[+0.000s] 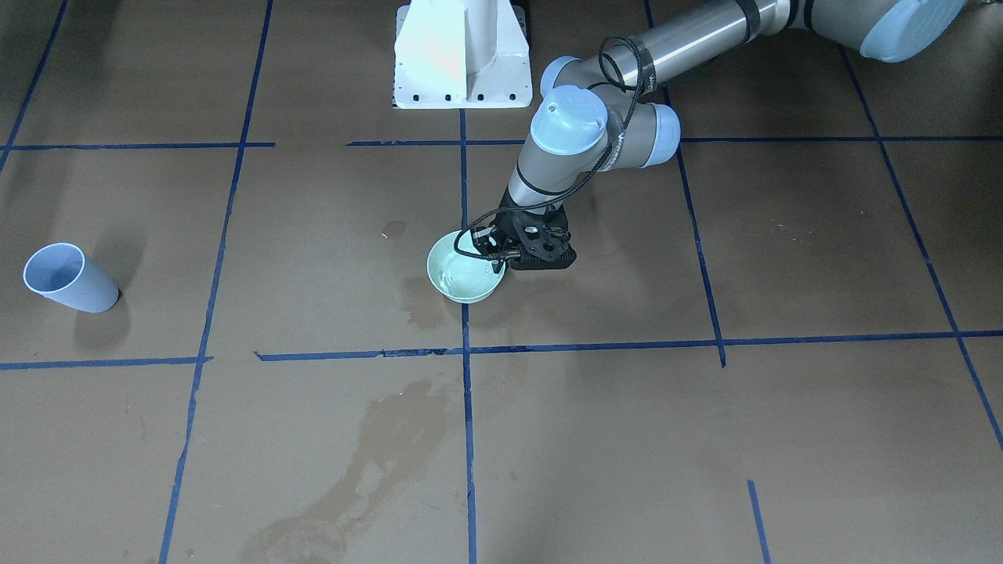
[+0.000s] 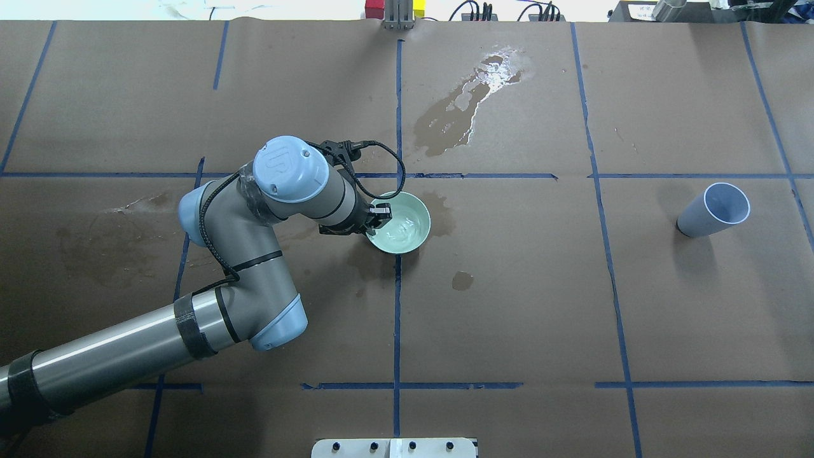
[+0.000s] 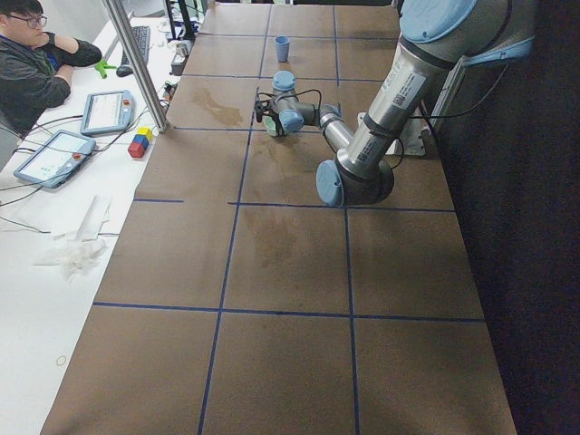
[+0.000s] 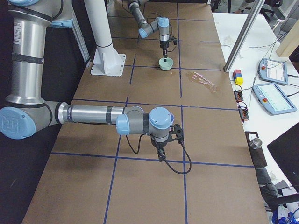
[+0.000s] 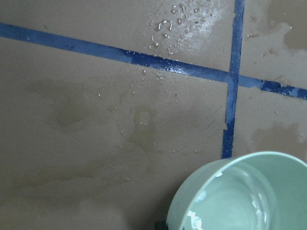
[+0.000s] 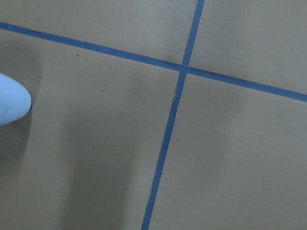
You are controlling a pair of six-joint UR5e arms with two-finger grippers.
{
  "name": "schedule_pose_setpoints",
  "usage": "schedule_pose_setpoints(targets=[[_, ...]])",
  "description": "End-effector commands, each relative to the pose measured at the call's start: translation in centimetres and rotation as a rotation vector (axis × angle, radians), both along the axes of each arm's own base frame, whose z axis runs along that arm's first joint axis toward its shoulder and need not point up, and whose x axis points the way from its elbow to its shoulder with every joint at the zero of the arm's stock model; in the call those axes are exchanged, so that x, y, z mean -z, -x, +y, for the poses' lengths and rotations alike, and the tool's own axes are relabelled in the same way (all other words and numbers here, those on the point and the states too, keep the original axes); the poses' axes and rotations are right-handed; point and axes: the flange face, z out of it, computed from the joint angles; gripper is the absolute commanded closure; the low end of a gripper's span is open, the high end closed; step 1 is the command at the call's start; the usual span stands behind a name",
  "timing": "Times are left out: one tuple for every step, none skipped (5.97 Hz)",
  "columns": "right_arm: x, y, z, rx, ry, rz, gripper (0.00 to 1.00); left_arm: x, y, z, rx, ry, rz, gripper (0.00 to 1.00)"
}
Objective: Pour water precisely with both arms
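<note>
A pale green bowl (image 1: pixel 464 274) (image 2: pixel 407 224) (image 4: pixel 166 64) sits mid-table on a blue tape line. Water (image 2: pixel 399 230) (image 5: pixel 240 203) shows as a faint glossy sheen inside it. My left gripper (image 1: pixel 497 252) (image 2: pixel 380 214) comes straight down on the bowl's rim and is shut on it, one finger inside the bowl. A pale blue cup (image 1: pixel 66 278) (image 2: pixel 712 210) (image 3: pixel 282 47) stands alone, far off on the robot's right side. My right gripper (image 4: pixel 163 148) shows only in the exterior right view, low over bare paper; I cannot tell its state.
Wet spill patches (image 2: pixel 470 95) (image 1: pixel 376 446) stain the brown paper beyond the bowl, with smaller stains around it. The white pedestal (image 1: pixel 462 55) stands at the robot's edge. A seated person (image 3: pixel 36 63), tablets, coloured blocks (image 3: pixel 139 142) and a metal pole (image 3: pixel 136 63) line the side table.
</note>
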Motion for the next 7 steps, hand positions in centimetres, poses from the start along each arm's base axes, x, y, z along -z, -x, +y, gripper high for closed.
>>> schedule_pose_setpoints(targets=[[0.1, 0.0, 0.0, -0.001, -0.002, 0.000, 0.00, -0.2, 0.0, 0.2, -0.006, -0.002, -0.002, 0.01], [0.5, 0.0, -0.2, -0.002, -0.008, -0.002, 0.00, 0.5, 1.3, -0.1, -0.020, -0.007, -0.017, 0.00], [1.6, 0.0, -0.5, -0.002, -0.031, -0.003, 0.00, 1.6, 6.1, -1.6, -0.076, -0.014, -0.060, 0.00], [2.0, 0.1, -0.6, -0.003, -0.037, -0.008, 0.00, -0.1, 11.9, -1.5, -0.102, -0.031, -0.066, 0.00], [3.2, 0.1, -0.7, -0.038, -0.025, -0.016, 0.00, -2.5, 15.7, -2.3, -0.129, -0.067, -0.074, 0.00], [5.7, 0.3, -0.8, -0.079, -0.027, -0.024, 0.00, -5.0, 17.6, -2.4, -0.165, -0.109, -0.092, 0.00], [9.3, 1.5, -0.7, -0.123, -0.023, -0.041, 0.00, -5.3, 17.7, -2.4, -0.163, -0.108, -0.095, 0.00]])
